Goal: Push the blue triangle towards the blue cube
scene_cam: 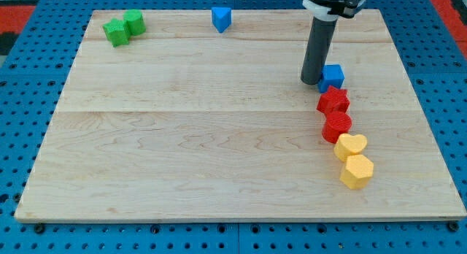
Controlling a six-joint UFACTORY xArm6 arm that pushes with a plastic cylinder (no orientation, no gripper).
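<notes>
Blue triangle (221, 19): at the board's top edge, left of centre.
Blue cube (332, 77): near the right edge, upper half.
My tip (311, 82): bare rod, nothing pinched, touching the cube's left side.
Risk: the tip may displace the cube.
Obstacles: red star (333, 101), red block (337, 125), yellow heart (351, 146), yellow hexagon (357, 171) chained below the cube.
Clear of route: green blocks (122, 28), top-left corner.

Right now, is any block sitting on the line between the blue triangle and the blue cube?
Nothing visible does. The blue triangle sits near the view's top edge, and bare board runs from it to the blue cube. My tip rests just left of the cube.
</notes>
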